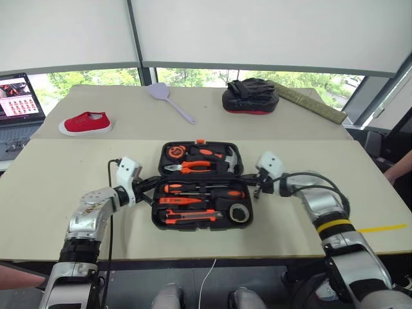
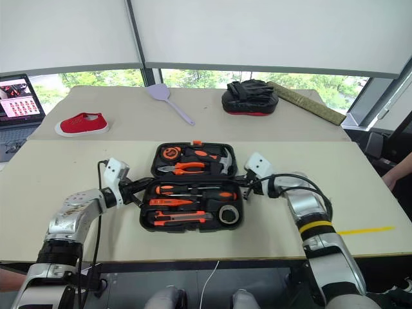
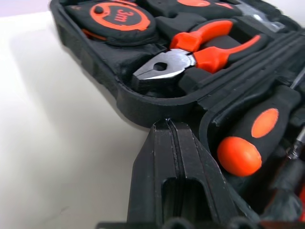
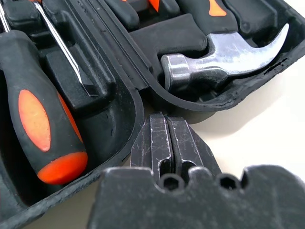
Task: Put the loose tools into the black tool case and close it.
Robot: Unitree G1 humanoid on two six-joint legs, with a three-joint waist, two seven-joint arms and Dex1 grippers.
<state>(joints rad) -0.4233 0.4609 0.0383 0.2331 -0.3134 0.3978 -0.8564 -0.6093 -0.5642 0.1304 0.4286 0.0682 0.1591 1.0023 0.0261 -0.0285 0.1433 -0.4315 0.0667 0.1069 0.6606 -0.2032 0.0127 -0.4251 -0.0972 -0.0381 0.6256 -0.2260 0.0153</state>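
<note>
Two grippers flank one black tool case, which lies open and flat near the front edge of the table. Left gripper sits at the case's left side by the hinge line, its fingers pressed together and empty, tips just beside the rim. Right gripper mirrors it at the right side, fingers likewise closed on nothing, close beside the shell near the hammer. Inside, the rear half holds one tape measure, one pair of pliers and that hammer; the front half holds several orange-and-black screwdrivers and one dark tape roll. Farther back lie one red shoe, one pale purple spatula and one black mitt.
</note>
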